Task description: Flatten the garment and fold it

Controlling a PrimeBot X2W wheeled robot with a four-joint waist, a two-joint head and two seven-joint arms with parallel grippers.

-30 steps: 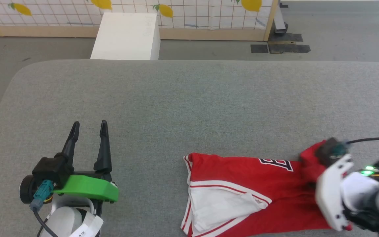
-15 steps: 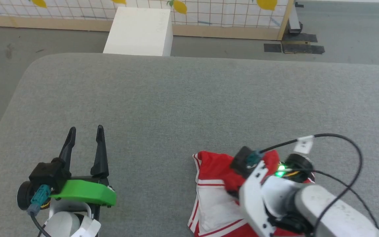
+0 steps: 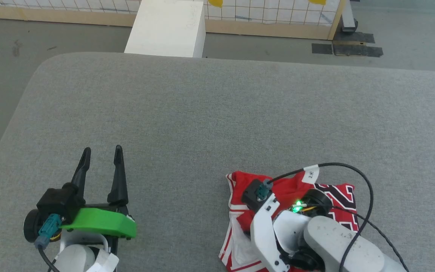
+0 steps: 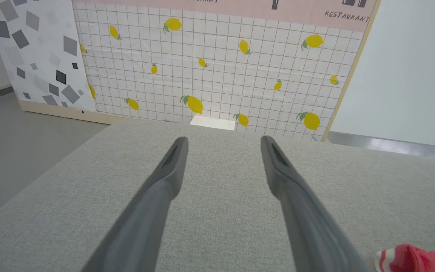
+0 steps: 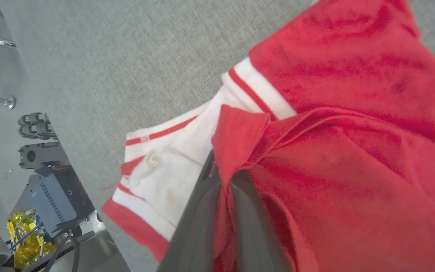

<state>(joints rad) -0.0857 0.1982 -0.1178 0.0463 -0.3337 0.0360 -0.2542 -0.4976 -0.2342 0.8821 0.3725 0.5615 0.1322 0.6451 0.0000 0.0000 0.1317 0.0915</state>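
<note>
The garment, a red jersey with black white-outlined print, lies bunched at the near right of the grey table. My right arm's white wrist sits over it and hides the fingers in the head view. In the right wrist view my right gripper is shut on a fold of the garment, held above its white sleeve with red-striped trim. My left gripper rests at the near left, open and holding nothing, well clear of the cloth. The left wrist view shows the left gripper with a red corner of the garment at lower right.
A white box stands on the floor beyond the table's far edge, before a lemon-patterned wall panel. The table's rounded left corner drops to grey floor. Below the near edge sits the robot's base with electronics.
My right arm has swung left with the garment's right part, drawing it over the rest into a narrower heap. The head camera has tilted and shifted. The left gripper has kept still.
</note>
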